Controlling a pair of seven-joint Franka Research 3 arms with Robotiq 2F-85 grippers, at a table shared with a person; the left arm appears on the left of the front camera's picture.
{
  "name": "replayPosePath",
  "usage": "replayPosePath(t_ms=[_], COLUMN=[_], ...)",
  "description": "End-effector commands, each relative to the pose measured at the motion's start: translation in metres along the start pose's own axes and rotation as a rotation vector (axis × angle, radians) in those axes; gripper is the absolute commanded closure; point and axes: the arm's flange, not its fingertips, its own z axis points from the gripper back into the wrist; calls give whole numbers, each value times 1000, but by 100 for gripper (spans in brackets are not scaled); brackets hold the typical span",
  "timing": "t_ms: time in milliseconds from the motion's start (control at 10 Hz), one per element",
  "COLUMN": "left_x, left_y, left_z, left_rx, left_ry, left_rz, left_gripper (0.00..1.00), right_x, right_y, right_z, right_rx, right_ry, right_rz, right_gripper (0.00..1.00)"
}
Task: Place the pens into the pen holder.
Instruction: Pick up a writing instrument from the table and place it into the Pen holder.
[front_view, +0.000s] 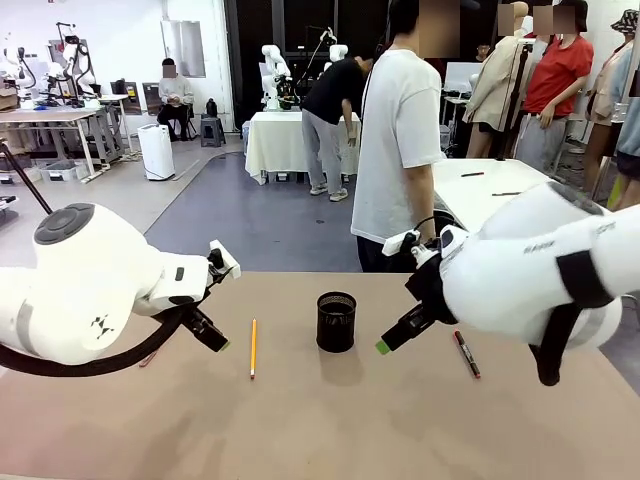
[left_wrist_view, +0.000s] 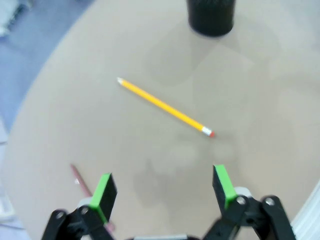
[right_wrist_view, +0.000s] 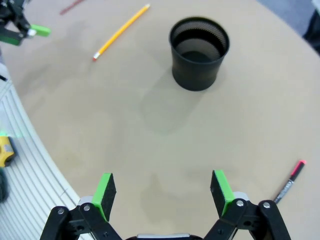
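the left end effector (left_wrist_view: 165, 187) and right end effector (right_wrist_view: 163, 187) are hovering, fingers apart, over a tan table (front_view: 320, 430). the pencil (left_wrist_view: 165, 106) is lying just ahead of the left one, the holder (front_view: 336, 321) standing between them, the marker (front_view: 466, 354) beside the right. a person (front_view: 400, 130) is standing beyond on a grey floor (front_view: 260, 215).

Front cam fixed, facing across bench (front_view: 400, 430). Wrist cams close, angled down. Shared across all three: pencil (front_view: 253, 348), pen holder (front_view: 336, 330).

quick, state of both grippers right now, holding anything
left gripper: jaws open, holding nothing, over the table near the pencil
right gripper: jaws open, holding nothing, marker lying off to its side
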Motion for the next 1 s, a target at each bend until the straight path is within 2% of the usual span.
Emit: replayPosePath(t_ms=[0, 300, 400, 500, 900], left_x=[-49, -55, 13, 13, 13], left_y=[-3, 0, 7, 7, 7], left_z=[26, 43, 25, 25, 25], left_rx=[-37, -47, -14, -14, -14], left_ry=[-129, -150, -121, -121, -121], left_rz=[-90, -124, -98, -98, -98], left_gripper=[0, 0, 0, 0, 0], right_x=[7, 14, 13, 13, 13], right_y=[-23, -34, -36, -23, -23], right_z=[7, 29, 31, 29, 29], right_rx=[67, 83, 63, 55, 55], right_ry=[-13, -58, -72, -32, -32], right_rz=[23, 43, 55, 15, 15], right_gripper=[0, 0, 0, 0, 0])
